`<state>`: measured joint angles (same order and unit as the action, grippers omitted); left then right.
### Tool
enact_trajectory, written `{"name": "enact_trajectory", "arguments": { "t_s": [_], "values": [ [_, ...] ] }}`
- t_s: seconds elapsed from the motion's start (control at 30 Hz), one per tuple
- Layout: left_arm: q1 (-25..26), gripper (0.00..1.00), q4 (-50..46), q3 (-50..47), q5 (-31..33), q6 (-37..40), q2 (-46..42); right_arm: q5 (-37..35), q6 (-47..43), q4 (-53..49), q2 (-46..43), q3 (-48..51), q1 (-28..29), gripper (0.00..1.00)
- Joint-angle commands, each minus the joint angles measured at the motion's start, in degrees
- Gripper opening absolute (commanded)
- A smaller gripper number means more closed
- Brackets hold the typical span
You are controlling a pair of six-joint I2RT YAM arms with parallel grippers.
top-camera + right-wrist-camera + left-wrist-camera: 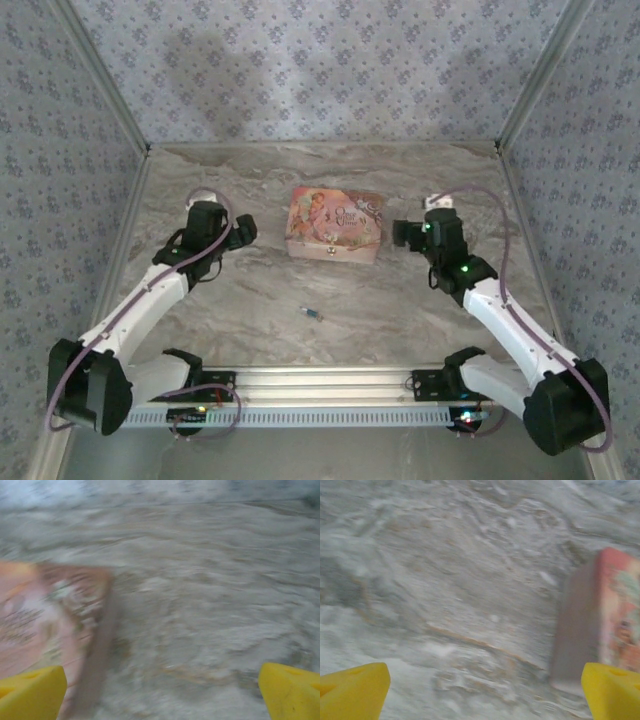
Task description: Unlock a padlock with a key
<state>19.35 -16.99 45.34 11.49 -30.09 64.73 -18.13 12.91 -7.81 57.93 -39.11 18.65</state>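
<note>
Marbled grey tabletop (250, 310) carries the tiny blue padlock (313, 314) nearest the arm bases, lying alone between both arms. Farther back, the left gripper (243, 232) and right gripper (400, 233) flank the pink tin (334, 225), each with yellow fingers (355, 690) spread wide (nothing held). Patterned walls (330, 70) close the rear.

marbled table (400, 310) bears a pink tin (334, 226) and a tiny padlock (313, 314).
</note>
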Motion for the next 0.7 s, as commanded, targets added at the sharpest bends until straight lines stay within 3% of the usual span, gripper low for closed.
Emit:
{"name": "enact_trajectory", "arguments": {
  "t_s": [0.0,0.13,0.27,0.53,0.67],
  "values": [
    [-3.37,0.98,1.01,-1.33,4.77,9.68,-0.39,-9.64,1.68,7.25,0.74,4.64,-3.96,1.0],
    [-7.57,0.98,11.27,-7.43,6.16,17.23,-2.48,-12.36,0.16,12.47,4.01,7.93,-8.27,1.0],
    [-12.42,0.98,22.82,-14.51,4.85,19.77,-2.36,-12.81,0.48,18.29,8.07,10.92,-12.03,1.0],
    [-18.03,0.98,44.92,-20.76,2.8,22.32,10.49,-14.47,-6.24,39.97,17.5,16.52,-12.7,1.0],
    [-19.12,0.98,49.2,-19.2,-2.72,24.73,14.2,-12.9,-9.72,46.96,19.6,17.83,-12.08,1.0]
  ]
}}
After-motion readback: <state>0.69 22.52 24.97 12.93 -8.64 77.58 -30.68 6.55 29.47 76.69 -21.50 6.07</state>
